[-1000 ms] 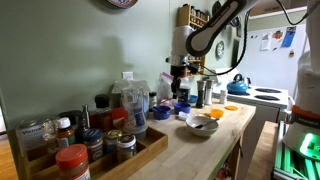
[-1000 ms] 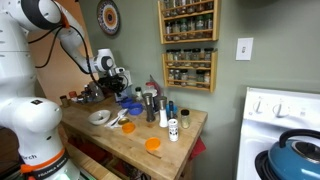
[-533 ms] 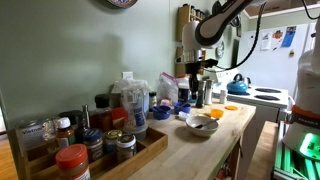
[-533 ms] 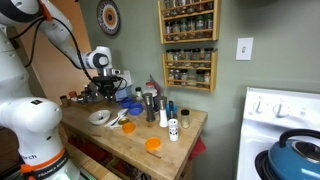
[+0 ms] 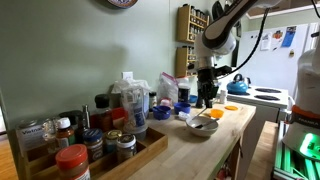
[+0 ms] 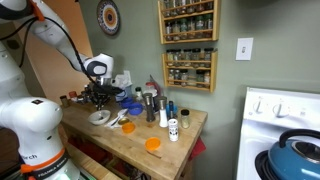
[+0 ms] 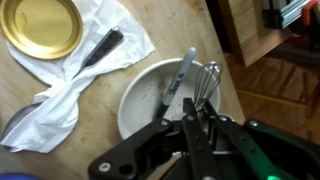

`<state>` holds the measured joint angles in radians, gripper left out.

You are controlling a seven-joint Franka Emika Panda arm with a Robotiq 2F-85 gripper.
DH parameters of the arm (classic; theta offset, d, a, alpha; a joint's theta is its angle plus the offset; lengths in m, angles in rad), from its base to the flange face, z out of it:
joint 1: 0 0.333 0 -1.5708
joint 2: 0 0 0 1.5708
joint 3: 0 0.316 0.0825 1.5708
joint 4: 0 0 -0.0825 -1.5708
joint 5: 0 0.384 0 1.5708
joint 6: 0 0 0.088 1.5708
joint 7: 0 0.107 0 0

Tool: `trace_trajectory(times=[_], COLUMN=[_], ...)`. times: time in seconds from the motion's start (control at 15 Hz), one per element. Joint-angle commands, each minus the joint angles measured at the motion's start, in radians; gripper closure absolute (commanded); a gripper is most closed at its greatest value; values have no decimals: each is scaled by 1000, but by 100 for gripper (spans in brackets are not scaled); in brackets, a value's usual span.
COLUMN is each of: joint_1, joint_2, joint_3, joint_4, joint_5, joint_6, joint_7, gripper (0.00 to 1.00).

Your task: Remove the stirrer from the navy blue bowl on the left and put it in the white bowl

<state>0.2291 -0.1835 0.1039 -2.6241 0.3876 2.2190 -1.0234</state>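
**Kid:** Wrist view first. Where is the stirrer (image 7: 207, 82)?
**Friend:** Right over the white bowl (image 7: 138, 100), with its wire end poking out. The end effector (image 7: 202, 128) looks pinched tight on it.
**Kid:** What is left?
**Friend:** I think the pick-up is done. It only has to let go.
**Kid:** Anything in the bowl?
**Friend:** A gray stick (image 7: 182, 72) lies in it. The gold dish (image 7: 40, 25) nearby holds nothing.

On my wooden counter (image 5: 205, 150): a gold plate (image 7: 42, 27) touching crumpled white cloth (image 7: 60, 95), an orange dish (image 6: 152, 144), and spice jars (image 5: 70, 135).
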Motion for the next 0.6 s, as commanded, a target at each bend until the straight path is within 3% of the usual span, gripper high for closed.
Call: trace_trajectory(times=[0.0,0.33,0.53], joint_1=[-7,-31,-34], joint_2=[-26,4,19], joint_3=[-41,-45,-27], joint_4=[-44,-21,1], joint_5=[38,41,16], joint_6=[-94,-104,-92], joint_7=[-145,-102,-6], gripper=[97,97,97])
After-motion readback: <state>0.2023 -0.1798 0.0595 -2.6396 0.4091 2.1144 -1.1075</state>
